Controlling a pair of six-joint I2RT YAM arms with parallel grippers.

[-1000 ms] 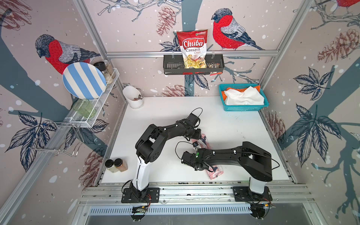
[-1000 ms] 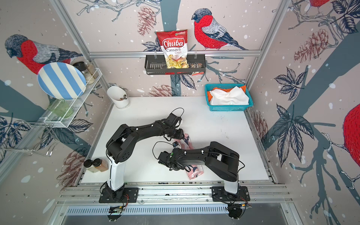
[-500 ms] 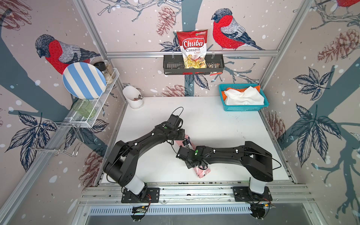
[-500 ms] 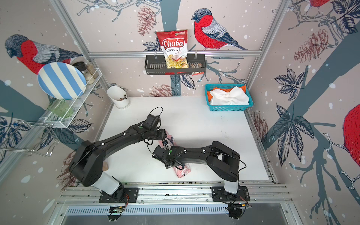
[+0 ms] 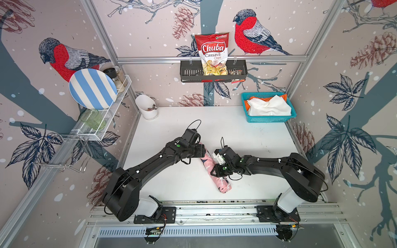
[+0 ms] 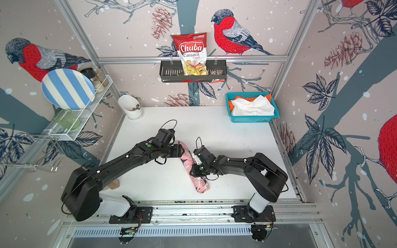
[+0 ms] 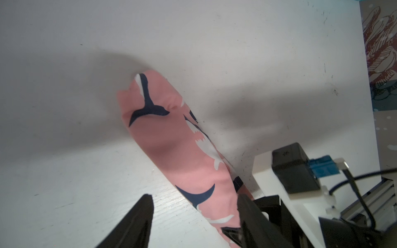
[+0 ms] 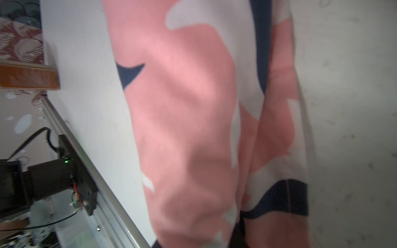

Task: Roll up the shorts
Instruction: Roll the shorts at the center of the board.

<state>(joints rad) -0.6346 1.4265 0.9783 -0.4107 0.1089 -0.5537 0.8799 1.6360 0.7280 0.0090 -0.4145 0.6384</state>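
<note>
At the near edge of the white table, just beyond the front rail, the pink shorts are found rolled into a tight sausage and laid slantwise, the near end lying free. Over the roll's middle the right gripper is set low against the cloth, presumably so that the coil is kept from springing loose. Its jaws are hidden in every view, so it cannot be told whether they are parted or closed on the fabric. At the roll's far end the left gripper is held with its jaws well parted. They are held above the roll, one jaw over the cloth and the other over bare table, so nothing is clamped. This roll is judged finished or nearly so. In the far right corner a teal basket is kept, with the white shorts heaped on the orange shorts. Both are unrolled and judged to be waiting their turn. In the far left corner a white cup is stood, and on the back wall a chips bag is lodged in a black rack.
</note>
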